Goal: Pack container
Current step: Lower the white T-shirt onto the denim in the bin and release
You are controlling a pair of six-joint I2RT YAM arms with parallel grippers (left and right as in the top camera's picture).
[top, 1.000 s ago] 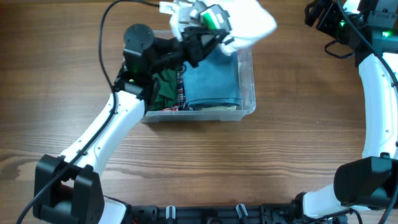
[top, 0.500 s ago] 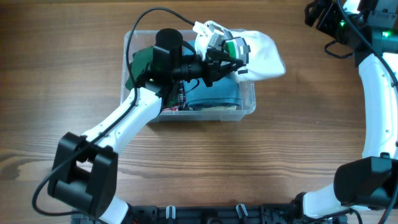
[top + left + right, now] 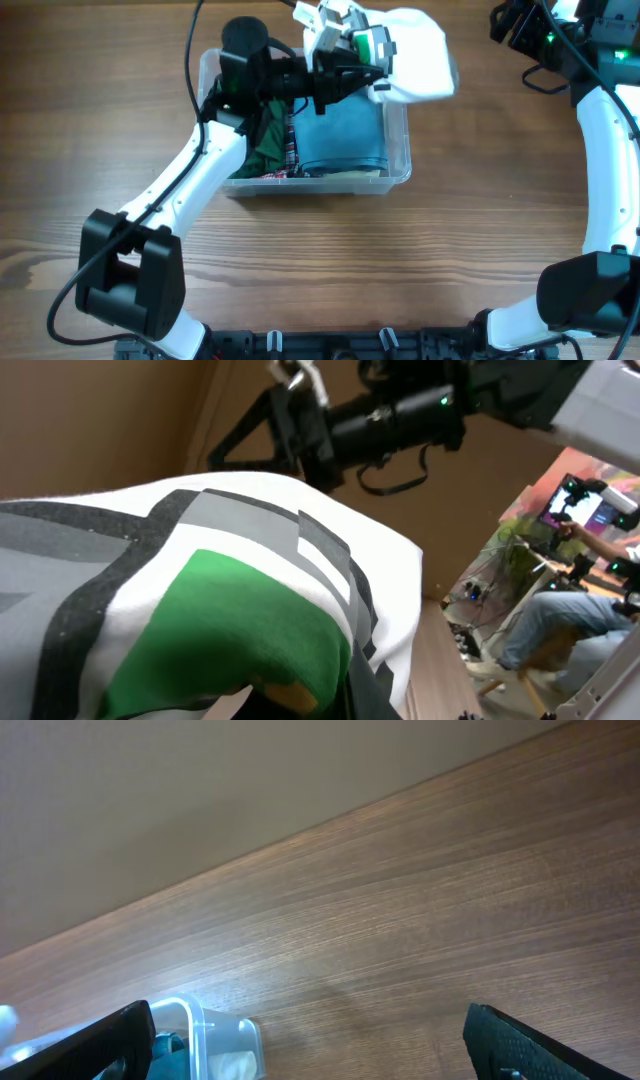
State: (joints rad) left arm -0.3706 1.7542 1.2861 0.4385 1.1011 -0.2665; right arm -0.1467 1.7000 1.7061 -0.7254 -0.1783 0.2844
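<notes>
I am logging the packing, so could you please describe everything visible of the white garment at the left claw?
The white garment is soft, bunched cloth printed with a green patch and grey and dark bands. The left claw holds it up over the far right corner of the container, part of it reaching past the rim. It drapes over the claw and fills the lower left part of the left wrist view. Whether it touches the blue cloth inside cannot be told.

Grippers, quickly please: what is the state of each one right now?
Left gripper: closed, holding the white printed garment.
Right gripper: open, holding nothing.
</notes>
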